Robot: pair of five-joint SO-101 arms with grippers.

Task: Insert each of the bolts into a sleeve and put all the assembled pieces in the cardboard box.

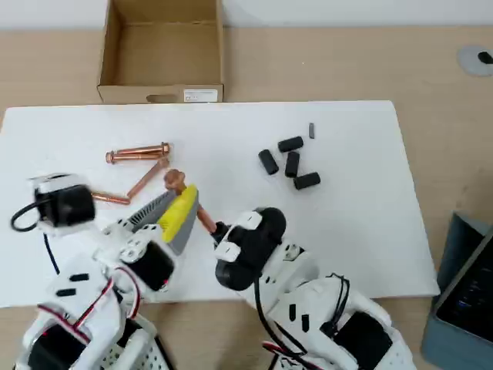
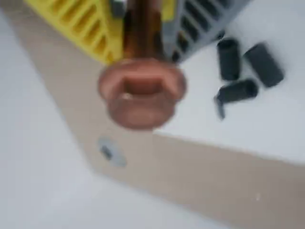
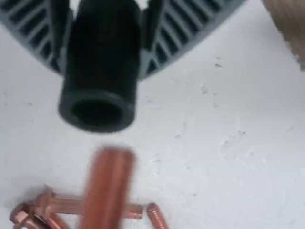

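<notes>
Bolt point(image 2: 142, 95) in left gripper point(image 1: 183, 199) (sleeve point(image 3: 100, 71) opposite)

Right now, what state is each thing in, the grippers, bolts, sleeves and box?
left gripper, shut on held bolt
right gripper, shut on held sleeve
held bolt, tip just short of the held sleeve, not inserted
loose bolts, lying bare
loose sleeves, lying empty
cardboard box, open, empty
</notes>
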